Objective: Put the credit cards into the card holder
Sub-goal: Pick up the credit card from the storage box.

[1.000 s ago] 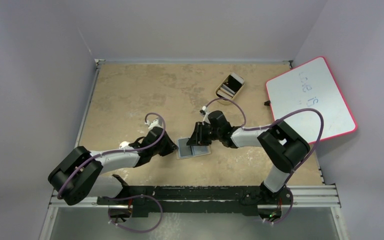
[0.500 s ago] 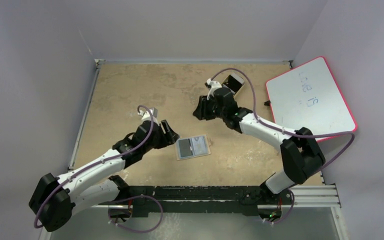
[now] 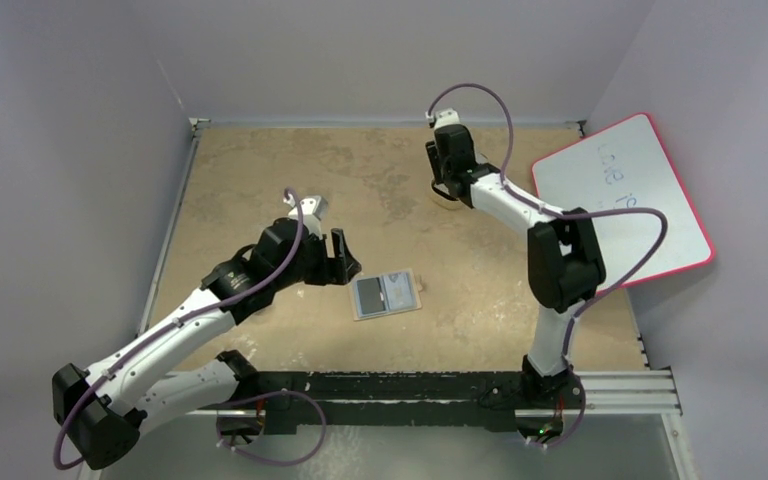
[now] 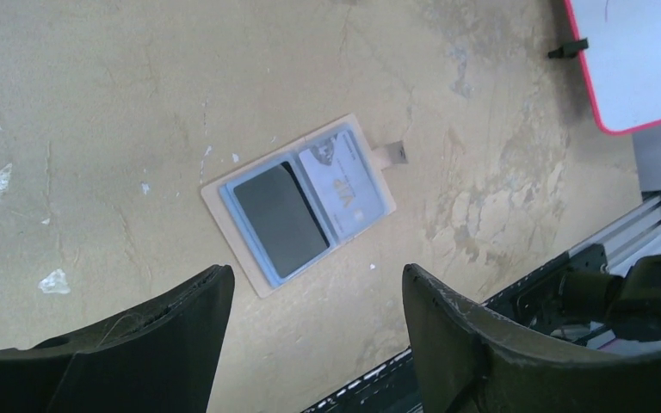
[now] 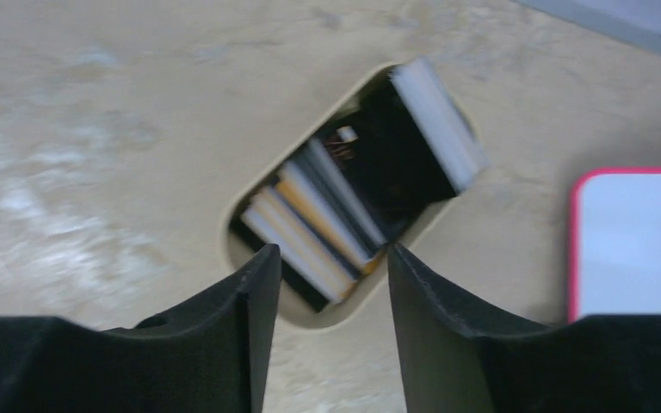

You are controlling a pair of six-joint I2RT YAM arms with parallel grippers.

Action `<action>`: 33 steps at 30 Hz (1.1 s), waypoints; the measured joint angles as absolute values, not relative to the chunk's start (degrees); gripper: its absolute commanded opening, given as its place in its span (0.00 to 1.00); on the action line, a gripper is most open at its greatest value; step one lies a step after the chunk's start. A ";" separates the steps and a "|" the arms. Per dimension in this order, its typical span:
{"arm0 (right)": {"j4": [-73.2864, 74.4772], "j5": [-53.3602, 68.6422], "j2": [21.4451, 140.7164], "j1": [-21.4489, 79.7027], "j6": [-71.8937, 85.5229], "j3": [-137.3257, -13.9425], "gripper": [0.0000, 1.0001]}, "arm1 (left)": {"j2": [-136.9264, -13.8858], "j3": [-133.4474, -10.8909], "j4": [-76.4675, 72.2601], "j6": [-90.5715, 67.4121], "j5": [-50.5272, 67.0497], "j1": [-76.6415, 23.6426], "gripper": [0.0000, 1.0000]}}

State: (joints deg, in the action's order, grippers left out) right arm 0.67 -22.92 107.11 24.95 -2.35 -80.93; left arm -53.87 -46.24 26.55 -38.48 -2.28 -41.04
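Change: my left claw [image 4: 310, 288] let go, opened wide and backed off. My right claw [image 5: 331, 258] swung over to the tray [image 5: 336, 320], half open and empty.
Cards: two credit cards [image 4: 349, 185] lay in the open card holder [image 4: 303, 200].
Meaning: probably fetching another card.
Room: bare table [image 4: 138, 86] around the card holder, near edge close.
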 measured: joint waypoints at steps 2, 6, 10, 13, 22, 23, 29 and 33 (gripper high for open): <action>1.30 -25.15 109.84 23.53 -5.06 -83.59 0.56 | -53.67 -46.41 27.97 -37.28 -1.63 -41.04 0.71; 1.98 -27.11 114.59 20.40 -9.23 -89.21 0.54 | -52.97 -46.13 29.74 -36.05 -0.62 -41.04 0.71; 2.09 -27.51 117.71 18.11 -12.71 -92.60 0.54 | -52.90 -46.13 30.11 -35.05 0.56 -41.04 0.71; 2.26 -27.49 120.25 17.28 -15.09 -94.87 0.55 | -52.93 -46.11 30.44 -34.81 0.86 -41.04 0.71; 3.29 -28.21 128.05 17.56 -20.58 -101.14 0.56 | -52.90 -46.06 31.03 -34.70 1.23 -41.04 0.71; 3.36 -28.84 128.70 17.58 -21.23 -101.78 0.55 | -52.88 -46.06 31.00 -34.70 1.19 -41.04 0.71; 3.51 -31.24 130.80 17.61 -24.51 -104.16 0.54 | -52.75 -46.06 31.00 -34.70 0.84 -41.04 0.71; 3.62 -32.05 131.11 17.61 -25.56 -104.27 0.54 | -52.75 -46.06 31.03 -34.70 0.64 -41.04 0.71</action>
State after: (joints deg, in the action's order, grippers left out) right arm 3.62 -32.05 131.11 17.61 -25.56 -104.27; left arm -52.75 -46.06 31.03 -34.70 0.64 -41.04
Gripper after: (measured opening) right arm 0.543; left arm 0.711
